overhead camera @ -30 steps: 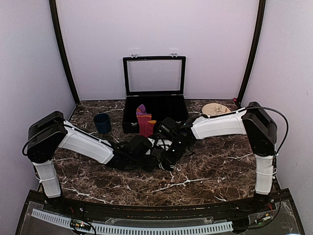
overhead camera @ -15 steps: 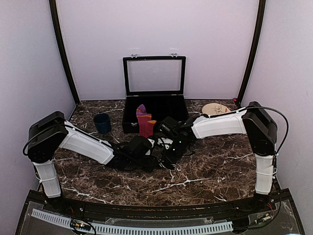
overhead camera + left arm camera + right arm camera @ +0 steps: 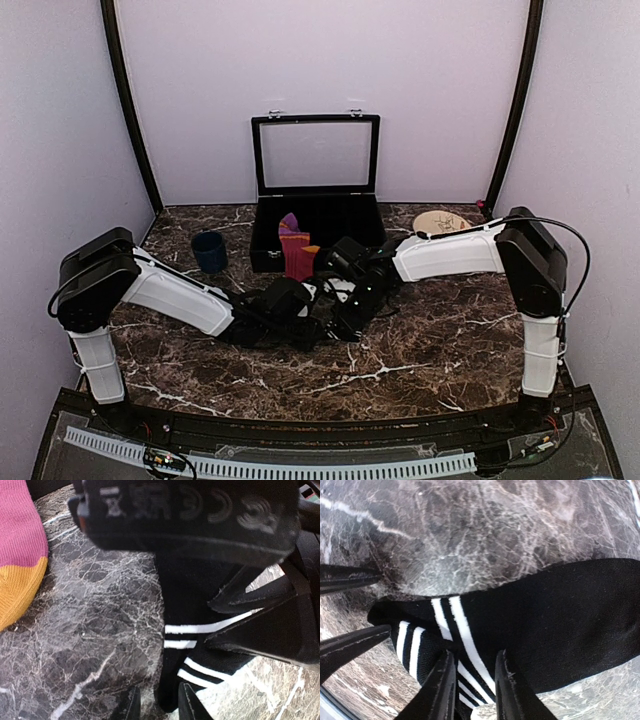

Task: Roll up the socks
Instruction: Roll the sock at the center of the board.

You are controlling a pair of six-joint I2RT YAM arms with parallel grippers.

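Observation:
The black sock (image 3: 545, 625) with white stripes lies flat on the marble, its striped cuff folded over. My right gripper (image 3: 472, 690) stands open astride the striped cuff. My left gripper (image 3: 159, 705) is open too; the sock's end (image 3: 192, 600) lies between its fingers, with bare marble beside one of them. The two grippers face each other, almost touching, at mid-table (image 3: 330, 305), and hide most of the black sock from above. The maroon-red sock (image 3: 295, 250) with its orange toe (image 3: 15, 595) hangs over the front of the case.
An open black case (image 3: 316, 215) with a raised glass lid stands at the back centre. A dark blue cup (image 3: 209, 251) sits to its left. A round wooden disc (image 3: 443, 221) lies at the back right.
My right gripper's jaws have widened a little over the striped cuff. Both arms have stayed almost where they were.

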